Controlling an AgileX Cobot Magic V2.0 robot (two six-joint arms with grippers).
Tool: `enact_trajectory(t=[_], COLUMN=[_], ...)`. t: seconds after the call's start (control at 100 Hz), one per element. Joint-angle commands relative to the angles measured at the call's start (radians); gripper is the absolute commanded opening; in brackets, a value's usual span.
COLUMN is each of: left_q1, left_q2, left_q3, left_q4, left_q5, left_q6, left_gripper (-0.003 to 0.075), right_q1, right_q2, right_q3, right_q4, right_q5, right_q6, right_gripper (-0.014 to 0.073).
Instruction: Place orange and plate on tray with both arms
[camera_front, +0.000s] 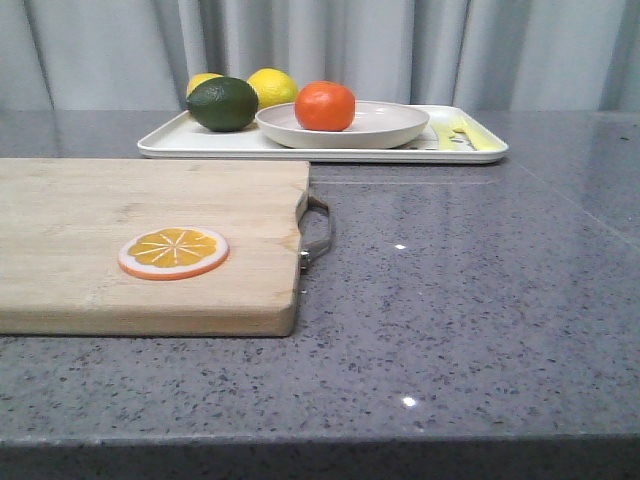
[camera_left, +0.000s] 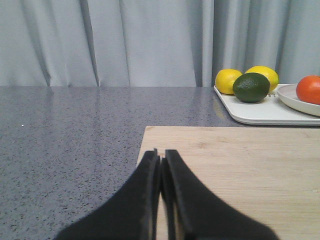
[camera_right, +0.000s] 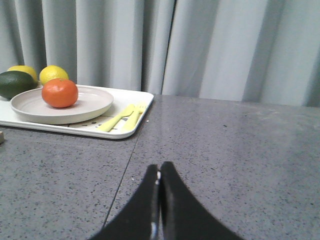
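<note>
Both black grippers, left & right, pinched closed, holding nothing; round dimpled orange sits in off-white shallow plate on white rectangular tray, far side — task looks done.

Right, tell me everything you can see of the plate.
The plate is round, wide and shallow, off-white and matte, with a low raised rim. It sits flat on the white tray at the far side of the table, and the orange rests inside it, left of centre. A dark green fruit sits close beside its left rim. Neither gripper touches it.
</note>
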Motion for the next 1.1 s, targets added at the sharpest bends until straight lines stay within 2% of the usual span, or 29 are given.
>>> enact_trajectory(t=[0.0,0.16,0.3,1.09], left_q1=[0.001,0.001,0.001,0.001], left_q2=[-0.034,-0.034,-0.034,-0.034], left_q3=[0.008,0.008,0.008,0.008], left_q4=[-0.009,-0.009,-0.009,-0.009], left_q5=[-0.071,-0.071,-0.071,-0.071], left_q6=[-0.008,-0.008,-0.008,-0.008], left_gripper=[-0.0020,-0.0020,-0.0020,-0.0020], right_q1=[-0.016,-0.016,-0.016,-0.016], right_q2=[-0.055,-0.179,-0.180,-0.180], right_q3=[0.029,0.041,0.041,0.042], right_q4=[-0.012,-0.012,-0.012,-0.012], right_q5=[-0.104,0.064,0.151,0.151], right_q6=[-0.003,-0.002,-0.002,-0.002], right_gripper=[-0.0066,-0.0066,-0.0066,-0.0066])
